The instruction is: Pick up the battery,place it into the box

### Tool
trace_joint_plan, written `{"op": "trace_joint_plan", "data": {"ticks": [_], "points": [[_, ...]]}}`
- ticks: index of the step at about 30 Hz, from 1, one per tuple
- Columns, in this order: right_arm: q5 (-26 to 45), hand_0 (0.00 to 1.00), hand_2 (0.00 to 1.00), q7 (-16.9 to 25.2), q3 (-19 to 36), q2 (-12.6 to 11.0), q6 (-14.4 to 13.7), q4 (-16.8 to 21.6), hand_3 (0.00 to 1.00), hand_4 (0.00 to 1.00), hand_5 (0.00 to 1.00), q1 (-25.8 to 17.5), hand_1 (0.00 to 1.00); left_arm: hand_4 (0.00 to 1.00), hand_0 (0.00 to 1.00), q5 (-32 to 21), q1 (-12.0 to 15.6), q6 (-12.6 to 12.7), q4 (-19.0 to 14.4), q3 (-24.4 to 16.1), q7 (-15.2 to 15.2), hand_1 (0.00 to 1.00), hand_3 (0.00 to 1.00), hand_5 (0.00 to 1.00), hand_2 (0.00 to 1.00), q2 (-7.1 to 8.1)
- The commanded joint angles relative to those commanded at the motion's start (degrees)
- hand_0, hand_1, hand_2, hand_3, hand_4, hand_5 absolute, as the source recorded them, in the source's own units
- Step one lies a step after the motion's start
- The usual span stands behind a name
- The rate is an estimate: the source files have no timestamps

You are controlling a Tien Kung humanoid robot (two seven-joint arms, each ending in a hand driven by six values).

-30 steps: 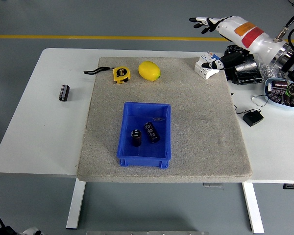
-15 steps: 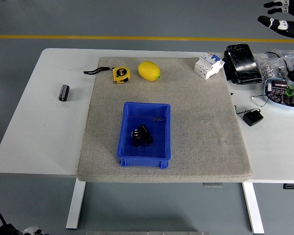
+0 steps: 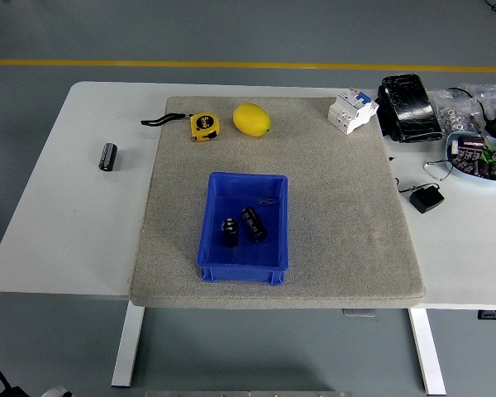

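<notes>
A blue box sits on the grey mat near the table's front. Two black batteries lie inside it, side by side. A third black battery lies on the bare white table at the left, off the mat. Neither of my hands is in view.
A yellow tape measure and a lemon lie at the mat's back edge. A white breaker, a black pack, a dish of batteries and a black adapter crowd the right side.
The right arm has pulled back up and to the right and left the picture. The right battery in the box shifted a little.
</notes>
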Motion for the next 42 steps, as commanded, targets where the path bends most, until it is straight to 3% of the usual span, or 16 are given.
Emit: {"op": "trace_joint_plan", "data": {"ticks": [7, 13, 28, 42], "points": [[0.59, 0.862, 0.873, 0.26, 0.68, 3.98, 1.86, -1.28, 0.922, 0.998, 0.862, -5.63, 0.830, 0.607, 0.751, -0.44, 0.20, 0.22, 0.17, 0.01, -0.06, 0.728, 0.569, 0.536, 0.768, -0.41], [-2.82, 0.870, 0.875, -0.09, 5.78, 7.78, 1.86, 1.98, 0.924, 0.998, 0.875, -11.67, 0.835, 0.607, 0.747, -0.23, 0.42, 0.52, 0.39, -0.21, -0.27, 0.728, 0.570, 0.536, 0.768, -0.73], [-8.78, 0.874, 0.878, -2.82, 16.33, 13.40, 4.04, 8.84, 0.913, 0.998, 0.900, -22.02, 0.841, 0.603, 0.742, 0.42, -0.39, 0.82, 0.99, -0.63, -0.87, 0.719, 0.572, 0.531, 0.761, -1.56], [-12.71, 0.880, 0.879, -2.52, 15.09, 6.09, 4.86, 16.94, 0.907, 0.998, 0.923, -31.79, 0.852, 0.604, 0.740, -1.47, -1.12, 1.23, 1.25, 0.70, -0.84, 0.721, 0.572, 0.532, 0.766, -1.73]]}}
